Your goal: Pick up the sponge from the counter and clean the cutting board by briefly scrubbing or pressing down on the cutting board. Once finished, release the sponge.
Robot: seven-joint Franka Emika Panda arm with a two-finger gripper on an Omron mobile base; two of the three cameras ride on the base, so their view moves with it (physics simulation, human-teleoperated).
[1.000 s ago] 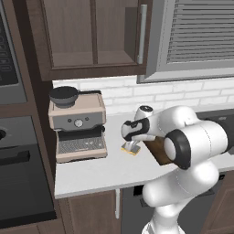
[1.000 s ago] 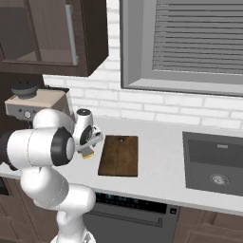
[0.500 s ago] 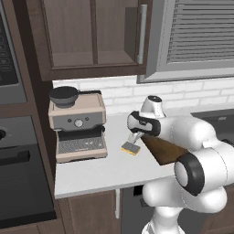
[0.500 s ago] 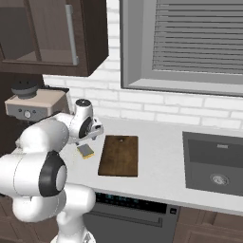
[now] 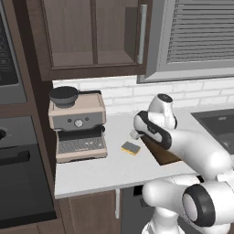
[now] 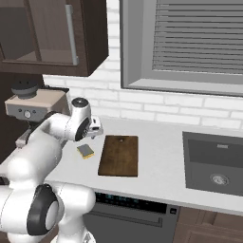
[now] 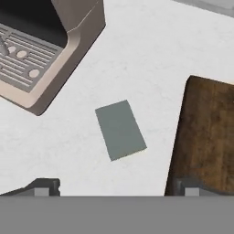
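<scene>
Hovering above the sponge [image 7: 120, 130], the claw [image 7: 116, 186], fingers apart, cutting board [image 7: 208, 132] just beside.

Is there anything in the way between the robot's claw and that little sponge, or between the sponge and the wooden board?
Nothing visible. The sponge lies alone on bare counter below the open gripper. The cutting board sits right beside it with only counter between. The coffee machine stands off to the other side.

Glossy white Franka arm [image 5: 196, 155], rounded fat segments w/ dark grey-black joint rings & end caps; small dark finger tips [image 7: 45, 185] on the hand.
</scene>
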